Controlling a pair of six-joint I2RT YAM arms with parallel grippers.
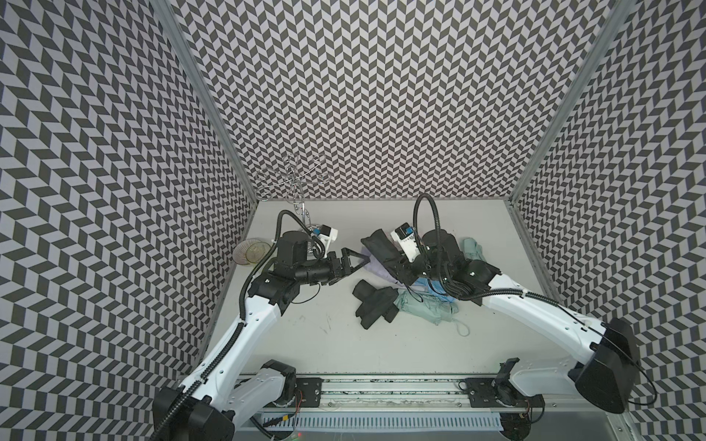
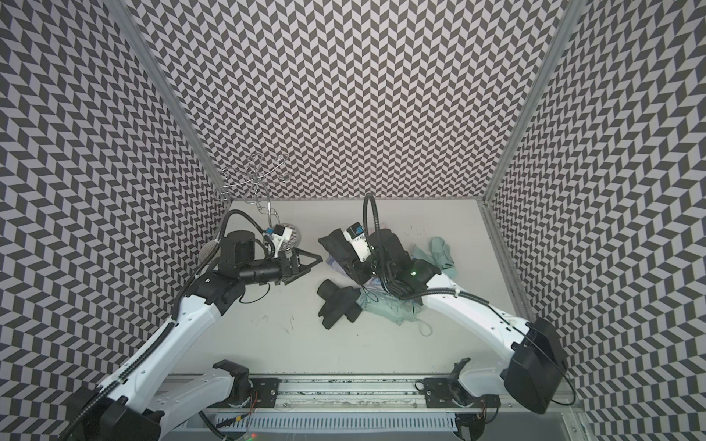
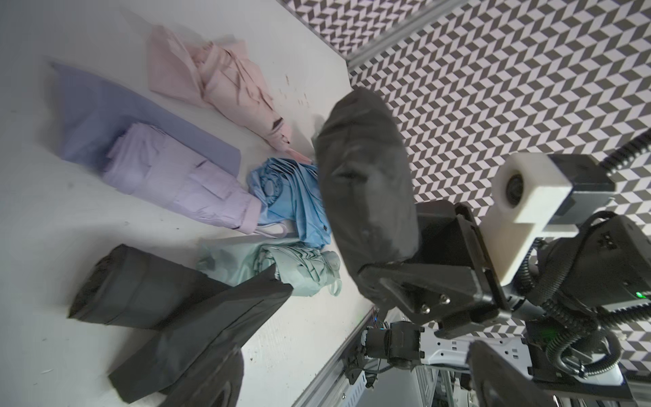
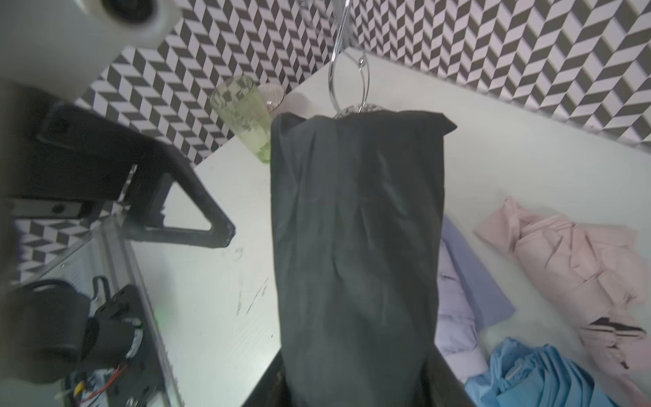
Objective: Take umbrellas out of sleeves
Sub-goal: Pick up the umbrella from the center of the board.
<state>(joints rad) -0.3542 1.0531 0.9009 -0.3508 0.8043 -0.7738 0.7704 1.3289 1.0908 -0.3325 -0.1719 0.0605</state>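
Note:
My right gripper [image 4: 355, 387] is shut on one end of a smooth, bulging black sleeve [image 4: 355, 246], held off the table [image 1: 328, 336]; what fills it is hidden. In both top views the sleeve [image 1: 376, 248] [image 2: 336, 244] points toward my left gripper [image 1: 353, 261] [image 2: 305, 261], which stands open just short of its free end. On the table lie a black umbrella [image 3: 141, 285] under a flat black sleeve [image 3: 204, 338], a lilac umbrella [image 3: 183, 183] on a bluish-lilac sleeve [image 3: 141, 116], and pink [image 3: 239, 88], light blue [image 3: 292, 197] and mint green [image 3: 299, 271] umbrellas.
A wire rack [image 1: 294, 183] stands in the back left corner with clear cups [image 1: 250, 252] beside it; a green one [image 4: 246, 116] lies near the wall. Another mint green bundle [image 1: 472, 248] sits behind my right arm. A metal rail [image 1: 382, 393] runs along the front edge.

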